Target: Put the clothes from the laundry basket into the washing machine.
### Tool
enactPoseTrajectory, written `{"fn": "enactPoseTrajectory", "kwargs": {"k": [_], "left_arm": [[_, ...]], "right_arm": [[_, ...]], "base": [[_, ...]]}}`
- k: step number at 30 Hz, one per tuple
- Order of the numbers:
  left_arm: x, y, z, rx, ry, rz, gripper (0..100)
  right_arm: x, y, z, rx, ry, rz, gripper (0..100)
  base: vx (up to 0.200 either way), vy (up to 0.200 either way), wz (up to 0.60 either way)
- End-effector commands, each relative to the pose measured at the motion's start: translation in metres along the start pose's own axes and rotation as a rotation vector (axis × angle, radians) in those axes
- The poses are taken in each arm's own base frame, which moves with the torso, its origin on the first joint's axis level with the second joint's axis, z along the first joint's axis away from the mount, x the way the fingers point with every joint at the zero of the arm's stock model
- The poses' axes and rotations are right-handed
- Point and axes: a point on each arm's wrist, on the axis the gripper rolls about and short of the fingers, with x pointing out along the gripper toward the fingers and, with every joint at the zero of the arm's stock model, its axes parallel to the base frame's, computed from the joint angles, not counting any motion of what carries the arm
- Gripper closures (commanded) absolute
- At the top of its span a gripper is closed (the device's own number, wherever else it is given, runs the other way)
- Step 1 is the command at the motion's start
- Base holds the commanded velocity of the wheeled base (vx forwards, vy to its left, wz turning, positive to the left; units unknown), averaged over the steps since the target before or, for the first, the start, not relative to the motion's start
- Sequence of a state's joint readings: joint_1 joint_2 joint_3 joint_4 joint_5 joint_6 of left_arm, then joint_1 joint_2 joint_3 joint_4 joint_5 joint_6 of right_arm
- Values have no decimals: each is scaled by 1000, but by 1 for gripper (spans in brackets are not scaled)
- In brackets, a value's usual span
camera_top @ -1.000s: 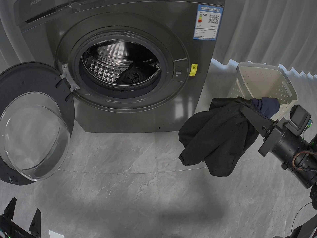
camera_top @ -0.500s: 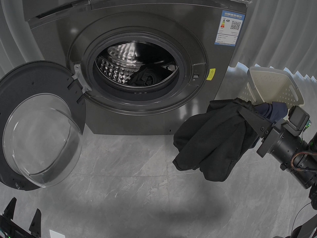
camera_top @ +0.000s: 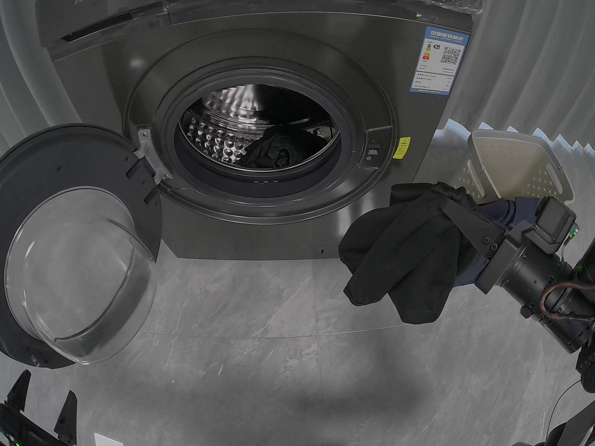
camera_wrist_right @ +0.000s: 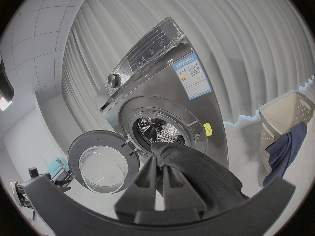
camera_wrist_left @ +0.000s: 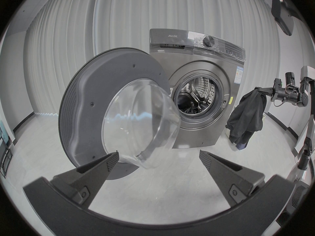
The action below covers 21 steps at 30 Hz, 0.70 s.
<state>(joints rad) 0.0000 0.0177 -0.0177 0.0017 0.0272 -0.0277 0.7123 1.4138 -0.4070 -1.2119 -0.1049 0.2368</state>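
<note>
My right gripper (camera_top: 462, 215) is shut on a black garment (camera_top: 403, 249), which hangs above the floor to the right of the washing machine (camera_top: 260, 44). In the right wrist view the fingers (camera_wrist_right: 152, 167) pinch a fold of the black garment (camera_wrist_right: 197, 177). A navy cloth (camera_top: 514, 209) drapes from the cream laundry basket (camera_top: 514, 162) just behind the gripper. The round door (camera_top: 74, 243) is swung open to the left, and dark clothes (camera_top: 279, 147) lie in the drum. My left gripper (camera_top: 43, 397) is low at the near left, open and holding nothing.
The basket stands on the grey floor (camera_top: 260, 342) a little way off to the machine's right, with pleated curtains (camera_top: 533, 63) behind. The open door (camera_wrist_left: 115, 108) juts out over the floor left of the drum mouth. Bare floor lies in front of the machine.
The whole head view has shifted, so the camera moved and the machine looks a little nearer. My right gripper still holds the black garment, which has swung and bunched slightly.
</note>
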Motion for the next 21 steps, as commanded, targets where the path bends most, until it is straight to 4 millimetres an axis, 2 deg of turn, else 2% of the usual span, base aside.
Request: {"fn": "enactPoseTrajectory", "kwargs": {"k": [1, 7, 13, 21], "left_arm": [[0, 0, -4, 0, 4, 0, 0], [0, 0, -4, 0, 6, 1, 0], [0, 0, -5, 0, 6, 1, 0], [0, 0, -5, 29, 4, 4, 0]], "right_arm": [[6, 1, -2, 0, 7, 5, 100], [13, 3, -2, -18, 2, 12, 100], [19, 9, 1, -11, -11, 32, 100], [38, 25, 5, 4, -35, 82, 100]], "base": [[0, 0, 0], [0, 0, 0], [-200, 0, 0], [0, 0, 0]]}}
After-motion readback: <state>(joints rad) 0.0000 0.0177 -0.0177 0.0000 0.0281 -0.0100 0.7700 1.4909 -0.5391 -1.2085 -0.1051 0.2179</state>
